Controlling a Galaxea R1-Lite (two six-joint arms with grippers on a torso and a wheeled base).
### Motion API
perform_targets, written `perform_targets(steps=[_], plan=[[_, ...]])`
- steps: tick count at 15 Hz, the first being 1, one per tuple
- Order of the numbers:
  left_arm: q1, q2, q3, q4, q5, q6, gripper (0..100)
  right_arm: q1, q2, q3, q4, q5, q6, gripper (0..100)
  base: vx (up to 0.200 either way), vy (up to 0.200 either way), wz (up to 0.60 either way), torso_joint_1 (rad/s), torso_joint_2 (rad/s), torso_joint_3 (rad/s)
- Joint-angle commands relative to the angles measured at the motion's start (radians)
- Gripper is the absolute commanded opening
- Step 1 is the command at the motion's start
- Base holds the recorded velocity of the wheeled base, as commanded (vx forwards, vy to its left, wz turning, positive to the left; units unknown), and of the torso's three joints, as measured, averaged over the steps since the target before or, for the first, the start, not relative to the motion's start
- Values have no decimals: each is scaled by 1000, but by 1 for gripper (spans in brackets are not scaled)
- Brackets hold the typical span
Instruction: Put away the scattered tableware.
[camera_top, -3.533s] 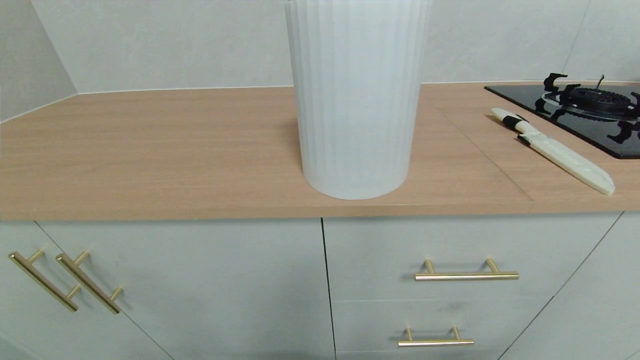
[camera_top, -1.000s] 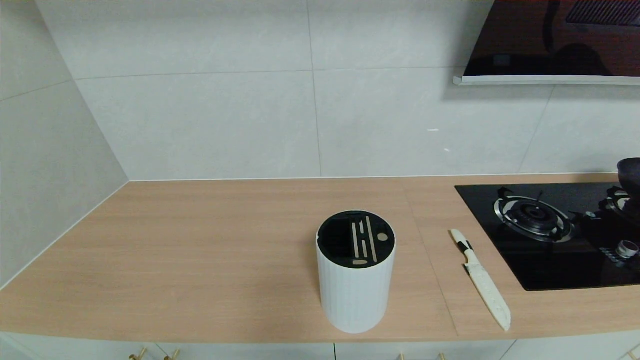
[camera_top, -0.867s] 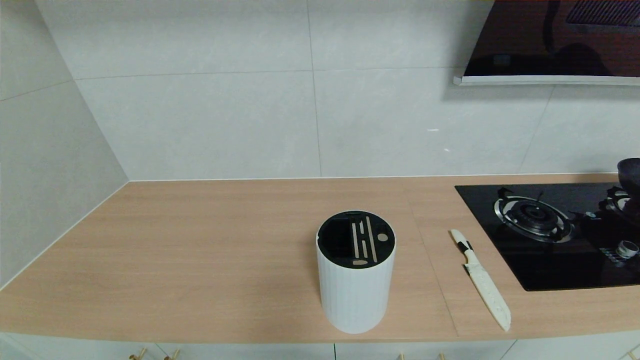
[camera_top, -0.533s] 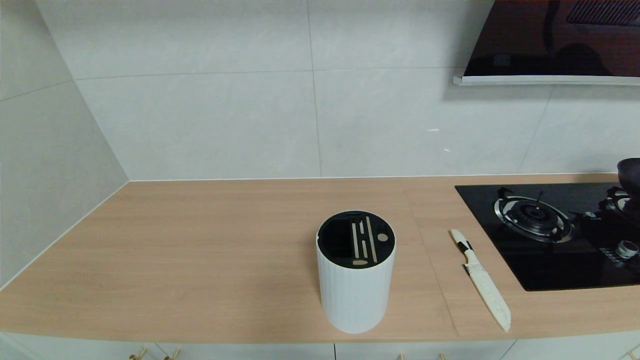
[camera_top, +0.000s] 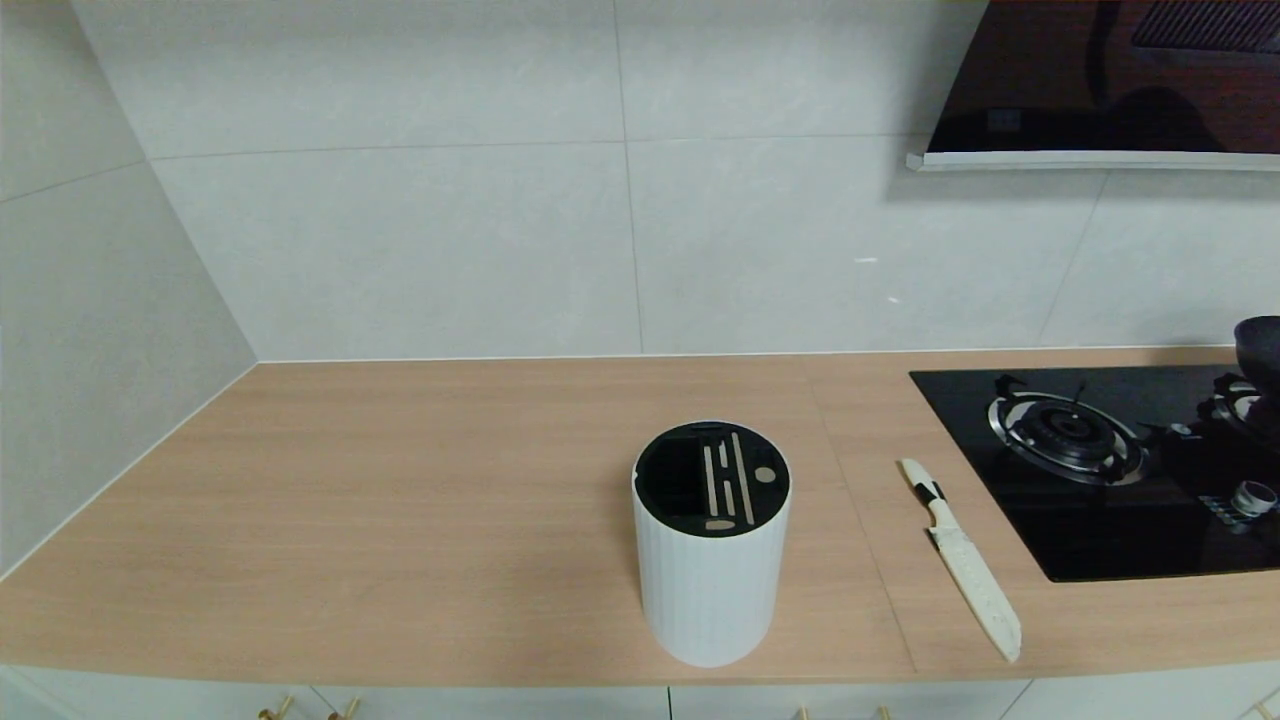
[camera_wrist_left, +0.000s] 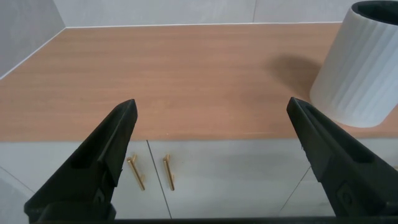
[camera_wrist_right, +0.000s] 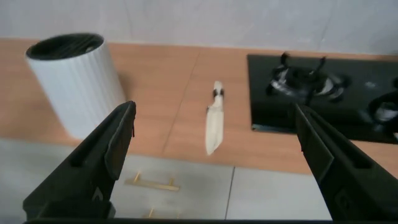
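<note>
Knife (camera_top: 960, 560) lies flat on the table (camera_top: 400, 480) between the white slotted holder (camera_top: 711, 560) and the stove (camera_top: 1100, 500), touching neither. Left gripper (camera_wrist_left: 211, 107) and right gripper (camera_wrist_right: 214, 111): both spread wide, holding nothing.

Soft, even light throughout.
We see a faint shadow beside the holder (camera_top: 710, 590) on the worktop (camera_top: 400, 500), another under the hood (camera_top: 1100, 80), and dim reflections on the hob (camera_top: 1100, 530).

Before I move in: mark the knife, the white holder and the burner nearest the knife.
knife (camera_top: 958, 562), head view, on the blade near the handle.
white holder (camera_top: 711, 575), head view, on its ribbed side wall.
burner (camera_top: 1065, 432), head view, on its centre cap.
</note>
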Motion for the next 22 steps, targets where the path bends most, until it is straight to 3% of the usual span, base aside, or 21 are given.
perform_targets(steps=[1, 6, 9, 12, 16, 19, 22], plan=[[0, 0, 0, 0, 0, 1, 100, 11, 248, -35, -5, 49, 0, 100, 0, 0, 0, 0, 0, 0], [0, 0, 0, 0, 0, -1, 100, 56, 742, -191, -33, 52, 2, 100, 0, 0, 0, 0, 0, 0], [0, 0, 0, 0, 0, -1, 100, 94, 951, -230, -169, 40, 5, 100, 0, 0, 0, 0, 0, 0], [0, 0, 0, 0, 0, -1, 100, 123, 1147, -253, -306, -61, 2, 100, 0, 0, 0, 0, 0, 0], [0, 0, 0, 0, 0, -1, 100, 157, 1340, -314, -469, -83, -2, 100, 0, 0, 0, 0, 0, 0], [0, 0, 0, 0, 0, -1, 100, 154, 1420, -411, -476, -89, -3, 100, 0, 0, 0, 0, 0, 0], [0, 0, 0, 0, 0, -1, 100, 177, 1547, -423, -485, -94, -14, 100, 0, 0, 0, 0, 0, 0]])
